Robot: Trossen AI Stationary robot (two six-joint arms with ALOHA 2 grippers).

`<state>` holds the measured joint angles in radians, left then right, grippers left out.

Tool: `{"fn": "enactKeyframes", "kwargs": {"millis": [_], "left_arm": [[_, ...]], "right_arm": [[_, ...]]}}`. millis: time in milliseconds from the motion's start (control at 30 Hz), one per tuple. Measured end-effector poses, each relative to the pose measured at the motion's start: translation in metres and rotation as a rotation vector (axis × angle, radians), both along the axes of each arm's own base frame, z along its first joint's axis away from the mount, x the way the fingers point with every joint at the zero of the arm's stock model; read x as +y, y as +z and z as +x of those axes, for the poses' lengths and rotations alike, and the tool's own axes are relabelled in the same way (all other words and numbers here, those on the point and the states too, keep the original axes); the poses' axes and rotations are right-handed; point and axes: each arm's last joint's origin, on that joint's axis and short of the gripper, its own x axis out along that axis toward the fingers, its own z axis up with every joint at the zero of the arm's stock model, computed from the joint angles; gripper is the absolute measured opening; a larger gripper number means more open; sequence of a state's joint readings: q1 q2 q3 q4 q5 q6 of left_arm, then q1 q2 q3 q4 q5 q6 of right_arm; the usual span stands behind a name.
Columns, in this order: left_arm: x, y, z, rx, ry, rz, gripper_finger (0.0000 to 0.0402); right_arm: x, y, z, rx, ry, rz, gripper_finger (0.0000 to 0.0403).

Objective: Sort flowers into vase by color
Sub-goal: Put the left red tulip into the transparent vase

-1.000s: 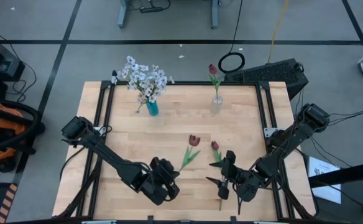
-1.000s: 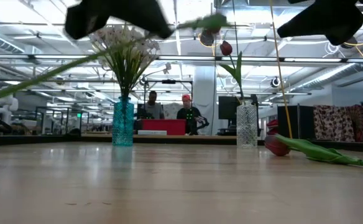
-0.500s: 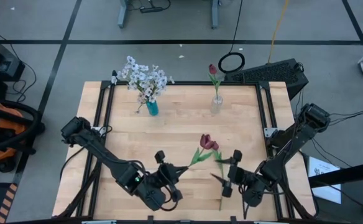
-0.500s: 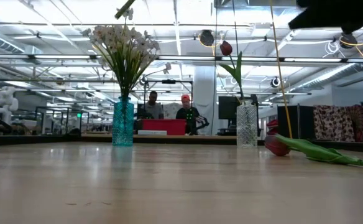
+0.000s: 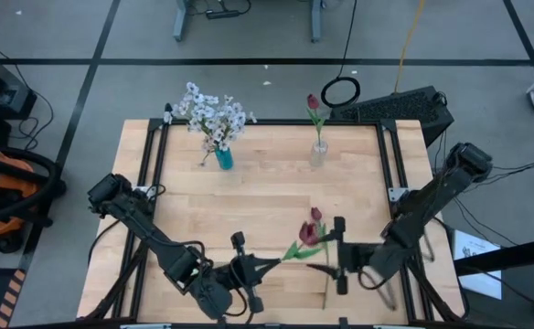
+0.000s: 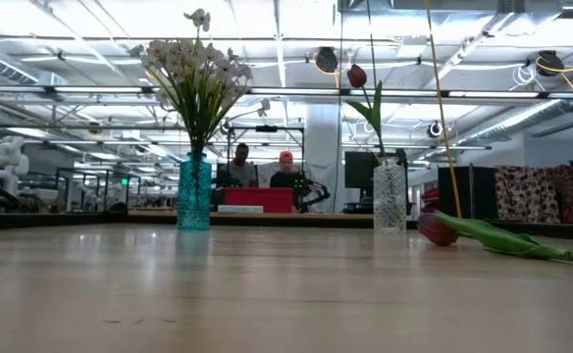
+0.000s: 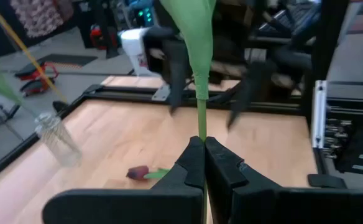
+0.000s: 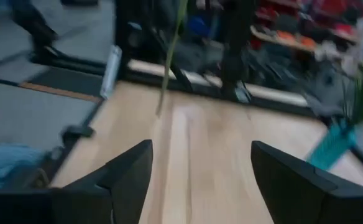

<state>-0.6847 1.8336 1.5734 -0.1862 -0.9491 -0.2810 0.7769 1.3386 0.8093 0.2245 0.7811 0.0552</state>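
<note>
The left gripper (image 5: 252, 270) sits at about 6 o'clock on the table (image 5: 249, 183), near the front edge, with its fingers (image 7: 194, 163) pressed together on the green stem of a dark red tulip (image 5: 307, 235). In the high view that stem runs from the gripper toward 3 o'clock, and the bud hangs above the wood, lifted off the surface. In the left wrist view the stem (image 7: 201, 118) rises straight out of the pinch and widens into a leaf.

The right gripper (image 5: 340, 256) faces it from roughly 5 o'clock, just beside the bud, with its fingers (image 8: 128, 171) spread wide and nothing between them.

A 2nd tulip (image 6: 437, 230) lies flat on the table with its leafy stem trailing away from the bud; in the high view it is partly hidden under the held flower and the grippers.

At about 11 o'clock a teal vase (image 5: 224, 159) holds the sprays of white blossoms (image 5: 210, 114). At about 1 o'clock a clear vase (image 5: 318, 152) holds 1 upright red tulip (image 5: 314, 102).

Beyond the table, 2 people (image 6: 262, 169) show at a far bench in the low view.
</note>
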Motion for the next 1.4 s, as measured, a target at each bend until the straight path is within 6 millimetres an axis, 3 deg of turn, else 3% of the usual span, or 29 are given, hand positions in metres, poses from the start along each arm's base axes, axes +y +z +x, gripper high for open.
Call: {"fn": "enactKeyframes", "kwargs": {"millis": [167,300,600,1233,1400], "left_arm": [[0.001,0.008,0.007,-0.038,-0.062,0.025,0.0001],[0.004,0.009,0.017,-0.064,-0.128,0.050,0.0001],[0.020,0.000,0.034,-0.083,-0.145,0.062,0.0001],[0.024,-0.018,0.051,-0.066,-0.228,0.043,0.0001],[0.024,-0.018,0.051,-0.062,-0.230,0.047,0.0001]], "right_arm": [[-0.015,0.037,-0.019,-0.097,0.108,0.012,0.0263],[-0.018,0.044,-0.023,-0.176,0.149,0.062,0.0263],[-0.012,0.017,-0.018,-0.410,0.138,0.147,0.0263],[0.002,-0.013,0.003,-0.471,0.167,0.150,0.0262],[0.001,-0.015,0.007,-0.491,0.185,0.158,0.0238]]}}
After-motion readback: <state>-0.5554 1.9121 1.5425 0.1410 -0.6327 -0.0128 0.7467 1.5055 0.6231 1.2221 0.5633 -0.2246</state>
